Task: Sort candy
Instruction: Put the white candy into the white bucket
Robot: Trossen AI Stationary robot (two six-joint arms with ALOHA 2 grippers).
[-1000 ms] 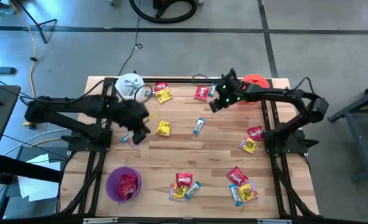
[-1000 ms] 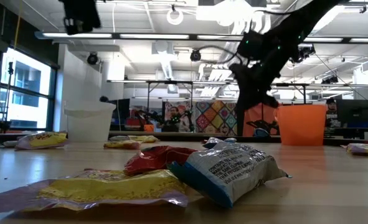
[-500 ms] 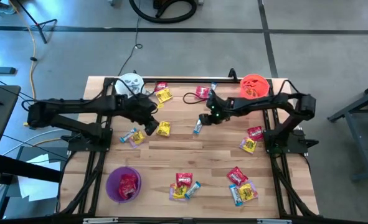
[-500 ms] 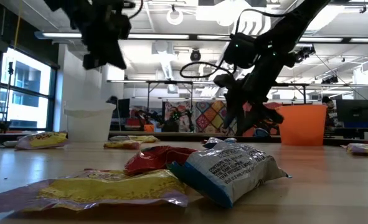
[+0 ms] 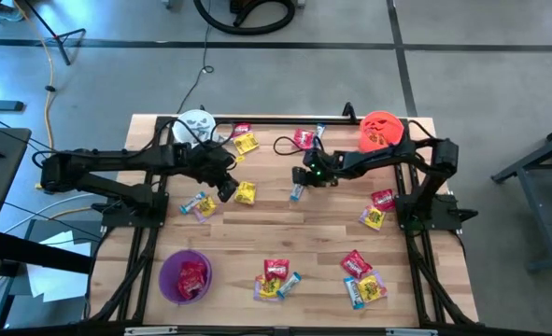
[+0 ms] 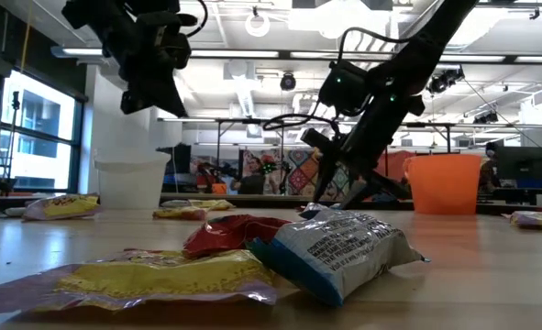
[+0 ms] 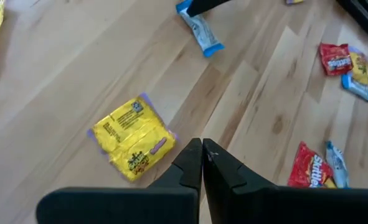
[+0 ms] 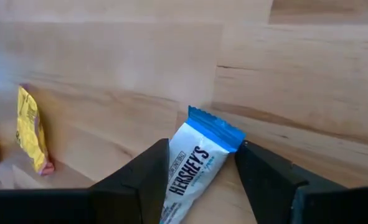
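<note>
Candy in red, yellow and light-blue wrappers lies scattered flat on the wooden table (image 5: 332, 233). My right gripper (image 5: 300, 181) is low over the table's middle and open. Its fingers stand on either side of a light-blue candy (image 8: 193, 168), seen also in the high view (image 5: 297, 191). In the low view this gripper (image 6: 340, 194) reaches down to the table. My left gripper (image 5: 227, 190) hangs shut above the table, just left of a yellow candy (image 5: 245, 193). The left wrist view shows that yellow candy (image 7: 132, 144) beside the shut gripper (image 7: 202, 154). My right gripper's two fingers (image 8: 152, 168) flank the long sides of the light-blue candy near its far end (image 8: 216, 129), slanting down from the table's right. The candy lies flat on the table. Whether the fingers touch the wrapper, I cannot tell.
A white bucket (image 5: 194, 126) stands at the far left, an orange bucket (image 5: 381, 129) at the far right, and a purple bucket (image 5: 185, 276) holding red candy at the near left. More candy lies at the far edge (image 5: 303, 139), the right (image 5: 378, 207) and near the front (image 5: 276, 275).
My right gripper has gone toward the table's front and down to the light-blue candy, and opened. My left gripper has moved right, toward the yellow candy, staying shut.
</note>
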